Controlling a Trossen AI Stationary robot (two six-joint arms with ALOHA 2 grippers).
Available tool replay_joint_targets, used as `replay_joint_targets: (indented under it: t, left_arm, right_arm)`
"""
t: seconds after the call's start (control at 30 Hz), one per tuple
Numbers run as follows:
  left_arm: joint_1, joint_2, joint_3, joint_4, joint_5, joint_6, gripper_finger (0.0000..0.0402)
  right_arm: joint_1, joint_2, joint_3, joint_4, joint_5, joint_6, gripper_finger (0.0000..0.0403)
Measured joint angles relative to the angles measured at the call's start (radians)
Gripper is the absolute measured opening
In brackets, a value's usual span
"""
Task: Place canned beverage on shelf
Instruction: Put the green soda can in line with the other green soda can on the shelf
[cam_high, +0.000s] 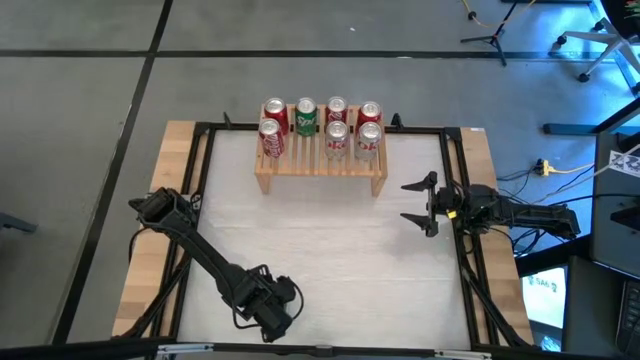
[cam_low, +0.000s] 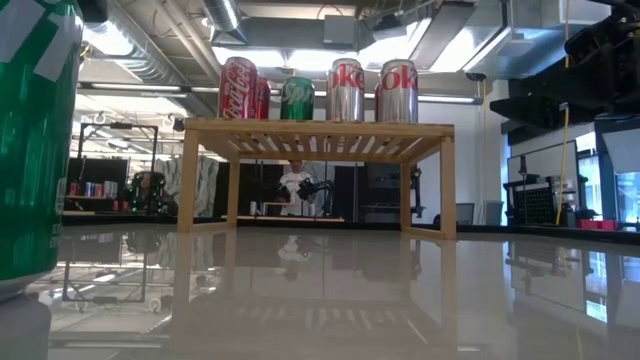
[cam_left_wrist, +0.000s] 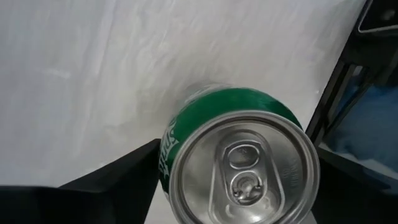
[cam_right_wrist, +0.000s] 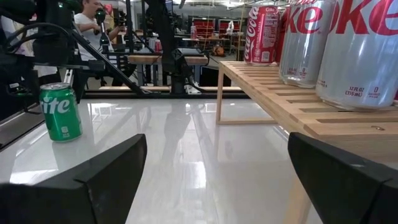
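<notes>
White tabletop (cam_high: 330, 250), Coca-Cola, Diet Coke, Sprite cans on shelf (cam_high: 320, 165), left claw (cam_left_wrist: 233, 205) spread around green Sprite can (cam_left_wrist: 239, 155).

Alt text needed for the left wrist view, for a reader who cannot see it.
A green can stands upright on the white table, seen from above with its silver top and unopened pull tab showing. The left pincer straddles it, one dark finger on each side, open and not yet gripping.

Glossy white tabletop (cam_low: 330, 300); light-wood slatted shelf (cam_low: 318, 133); shiny metal can (cam_left_wrist: 239, 165).
</notes>
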Motion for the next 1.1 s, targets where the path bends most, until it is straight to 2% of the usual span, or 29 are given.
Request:
replay_joint_targets:
  t: [0.2,0.7,1.1]
  left_arm:
    - [0.0,0.0,0.0,0.002,0.0,0.151,0.0318]
    - [0.052,-0.002,0.001,0.0,-0.005,0.662,0.0317]
    - [0.081,-0.002,0.001,0.002,-0.004,0.688,0.0318]
  right_arm:
    - [0.0,0.0,0.0,0.0,0.0,0.0,0.0386]
    - [0.0,0.0,0.0,-0.001,0.0,0.0,0.0386]
    - [0.0,0.0,0.0,-0.001,0.0,0.001,0.0386]
